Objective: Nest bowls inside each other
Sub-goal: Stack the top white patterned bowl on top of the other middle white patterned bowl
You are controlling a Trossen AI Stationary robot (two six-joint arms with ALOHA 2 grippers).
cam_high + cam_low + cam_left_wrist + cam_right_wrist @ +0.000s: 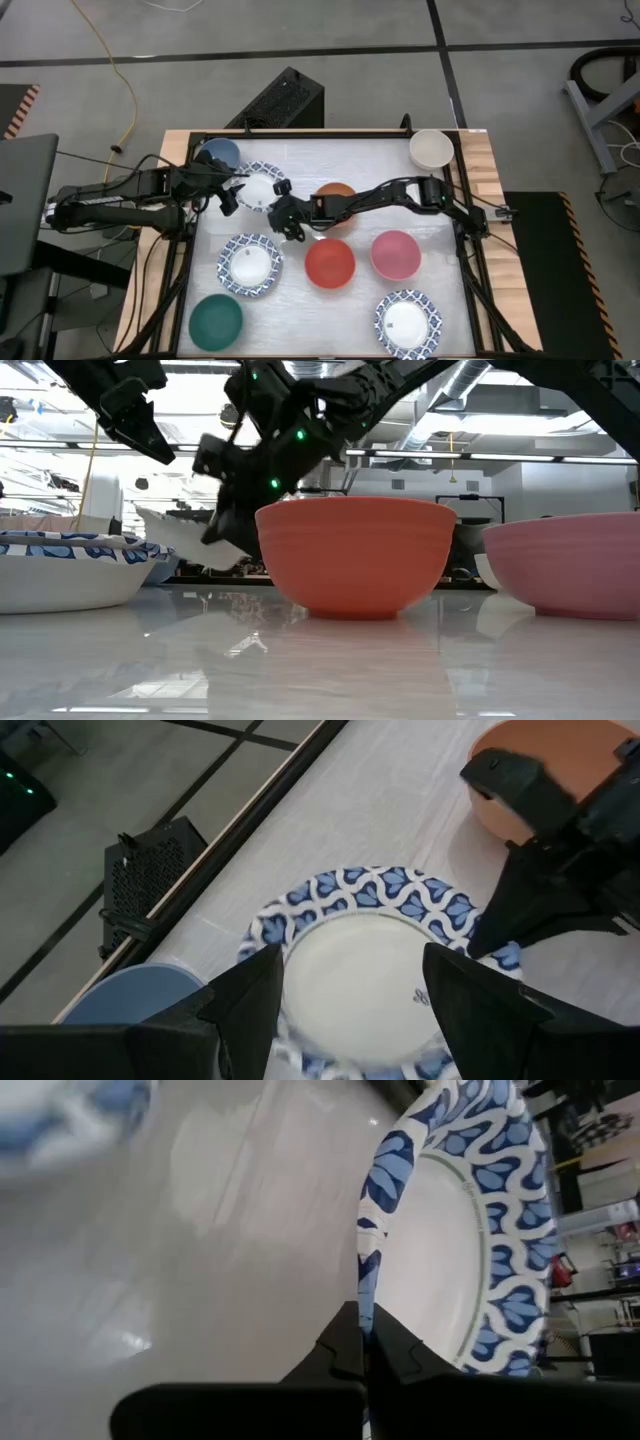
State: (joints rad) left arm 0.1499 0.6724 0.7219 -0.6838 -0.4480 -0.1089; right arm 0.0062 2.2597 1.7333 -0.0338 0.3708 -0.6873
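A white bowl with a blue patterned rim [256, 186] sits at the far left of the table, between a blue bowl [218, 153] and an orange bowl [335, 194]. My right gripper [277, 201] reaches in from the right and is shut on this bowl's rim. In the low view the bowl [185, 538] shows tilted behind the red bowl [352, 555]. My left gripper [350, 1020] hovers open above the same bowl [360, 965], its fingers apart on either side and touching nothing. My right gripper pinches the patterned bowl's rim [368, 1285] between its two fingertips, one on the inner face and one on the outer. The fingers come slanting down from the table's right, on the side nearest the orange bowl [497, 948]. The bowl is tilted in the hold.
Nearer the front lie another patterned bowl [250, 264], the red bowl [330, 263] and a pink bowl [395, 254]. A green bowl [216, 322] and a third patterned bowl [408, 323] sit at the near edge, and a cream bowl [431, 148] at the far right corner.
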